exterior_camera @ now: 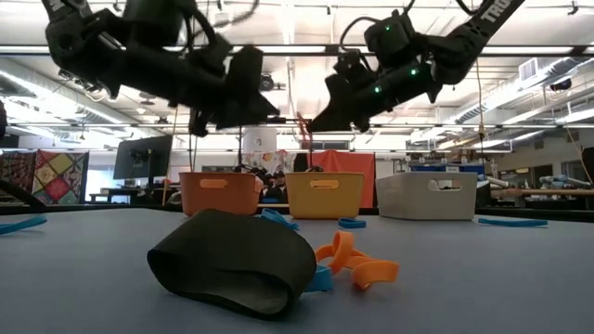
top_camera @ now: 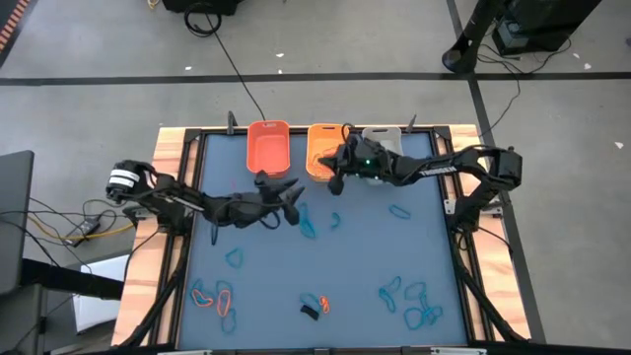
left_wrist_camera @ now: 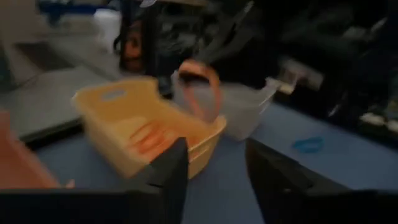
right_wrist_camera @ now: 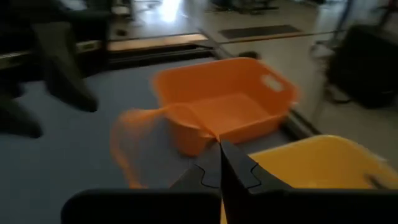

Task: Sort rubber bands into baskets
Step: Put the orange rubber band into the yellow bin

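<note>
Bands are scattered over the blue surface (top_camera: pixel 365 256): a teal pair (top_camera: pixel 309 223) lies near the middle, another teal one (top_camera: pixel 399 211) to the right, a teal cluster (top_camera: pixel 416 304) at the near right, orange and teal ones (top_camera: pixel 214 298) at the near left, and a black band (exterior_camera: pixel 232 263) with an orange band (exterior_camera: pixel 357 266) just beside it at the near centre. Three baskets stand in a row along the far edge: the orange basket (top_camera: pixel 268 146) on the left, the yellow basket (top_camera: pixel 321 148) in the middle, and the grey basket (top_camera: pixel 383 141) on the right.

One orange band (right_wrist_camera: pixel 149 134) is held by the right gripper (right_wrist_camera: pixel 219 163), whose fingers are closed tight on it; the loop hangs from the fingertips, stretched and blurred. In the high view this gripper (top_camera: pixel 335 181) is seen at the near edge of the yellow basket, raised above the surface. In the left wrist view the same loop (left_wrist_camera: pixel 200 87) is seen hanging just above the yellow basket (left_wrist_camera: pixel 140 127), beside the grey basket (left_wrist_camera: pixel 239 112).

The left gripper (left_wrist_camera: pixel 214 171) is held with its fingers apart and nothing between them. It is seen in the high view (top_camera: pixel 289 202) above the surface, just near of the orange basket and close beside the teal pair, pointed toward the yellow basket.
</note>
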`<action>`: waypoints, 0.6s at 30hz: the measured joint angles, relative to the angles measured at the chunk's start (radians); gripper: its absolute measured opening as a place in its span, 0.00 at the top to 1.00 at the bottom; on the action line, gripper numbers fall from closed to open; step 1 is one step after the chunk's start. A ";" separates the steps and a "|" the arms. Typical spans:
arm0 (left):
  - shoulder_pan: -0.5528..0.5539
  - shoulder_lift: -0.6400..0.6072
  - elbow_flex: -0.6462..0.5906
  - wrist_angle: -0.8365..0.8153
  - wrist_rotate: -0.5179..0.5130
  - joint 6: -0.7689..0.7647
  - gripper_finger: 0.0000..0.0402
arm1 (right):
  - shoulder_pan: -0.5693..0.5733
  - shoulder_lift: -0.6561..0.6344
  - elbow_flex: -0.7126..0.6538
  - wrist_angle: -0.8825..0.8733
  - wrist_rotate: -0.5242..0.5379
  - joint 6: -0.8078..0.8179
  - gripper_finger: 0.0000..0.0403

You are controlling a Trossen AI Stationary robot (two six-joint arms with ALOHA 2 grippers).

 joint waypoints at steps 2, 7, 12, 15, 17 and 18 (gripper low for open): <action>0.013 0.000 0.000 -0.043 0.023 -0.032 0.50 | -0.027 0.000 0.000 0.002 0.026 -0.021 1.00; 0.017 0.000 0.000 -0.070 0.083 -0.053 0.43 | -0.107 0.013 0.000 -0.014 0.042 0.006 1.00; 0.017 0.000 0.000 -0.058 0.086 -0.053 0.42 | -0.175 0.107 0.000 -0.008 -0.072 0.129 0.98; 0.015 0.000 0.000 -0.068 0.086 -0.053 0.42 | -0.184 0.157 0.000 -0.006 -0.120 0.154 0.93; 0.014 0.000 0.000 -0.072 0.086 -0.052 0.42 | -0.185 0.180 0.000 -0.008 -0.129 0.153 0.88; 0.014 0.000 0.000 -0.072 0.086 -0.051 0.42 | -0.185 0.189 -0.001 -0.001 -0.130 0.153 0.85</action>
